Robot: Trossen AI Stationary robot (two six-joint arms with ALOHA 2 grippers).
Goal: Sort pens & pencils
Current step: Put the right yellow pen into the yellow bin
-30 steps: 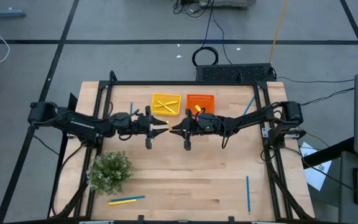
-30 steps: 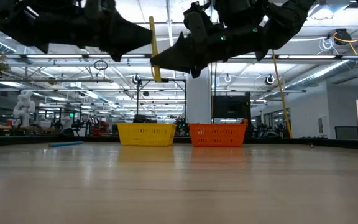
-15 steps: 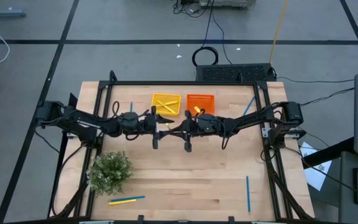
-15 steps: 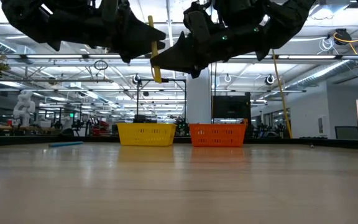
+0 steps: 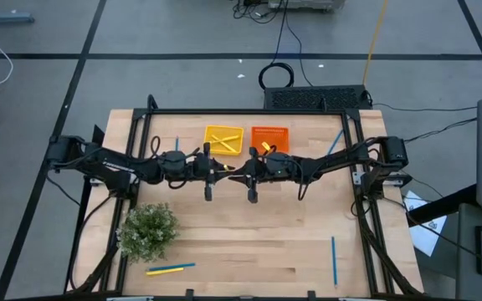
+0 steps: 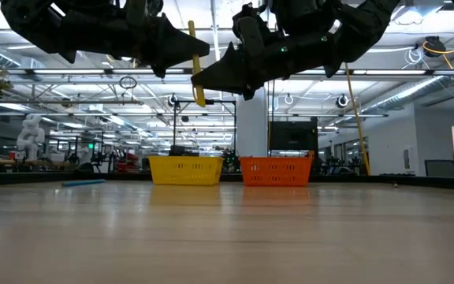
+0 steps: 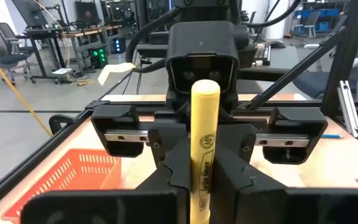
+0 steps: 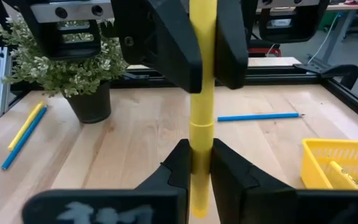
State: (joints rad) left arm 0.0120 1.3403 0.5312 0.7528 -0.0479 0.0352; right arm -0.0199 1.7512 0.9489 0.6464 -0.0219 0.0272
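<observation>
A yellow pen (image 6: pixel 196 63) stands almost upright high above the middle of the table, held between my two grippers. My left gripper (image 6: pixel 187 43) comes from the table's left and is shut on its upper part. My right gripper (image 6: pixel 205 79) comes from the table's right and is shut on its lower part. In the high view the two grippers meet at mid-table (image 5: pixel 228 171). Loose on the table lie blue pencils (image 5: pixel 334 261) (image 5: pixel 176 145) (image 5: pixel 336 142) and a yellow and blue pair (image 5: pixel 171 269). My left gripper pinches the pen's upper part (image 8: pixel 202 25) between its two fingers. The fingers (image 8: pixel 166 37) come level from the table's left and lie across the pen. The pen stands near upright, clear of the table. My right gripper pinches the pen's lower part (image 8: pixel 201 134), just below the cap joint, between its two fingers (image 8: pixel 178 165). The fingers come level from the table's right and lie across the pen. The pen's lower end sticks out below them.
A yellow tray (image 5: pixel 223 139) holding yellow sticks and an orange tray (image 5: pixel 269 138) stand side by side at the table's far edge. A bushy green plant (image 5: pixel 149 230) stands near the left front. The table's near middle is bare wood.
My left gripper has moved toward the table's right, up to the pen that my right gripper holds, and its fingers now stand on the pen's upper part. The pen and my right gripper have kept still.
</observation>
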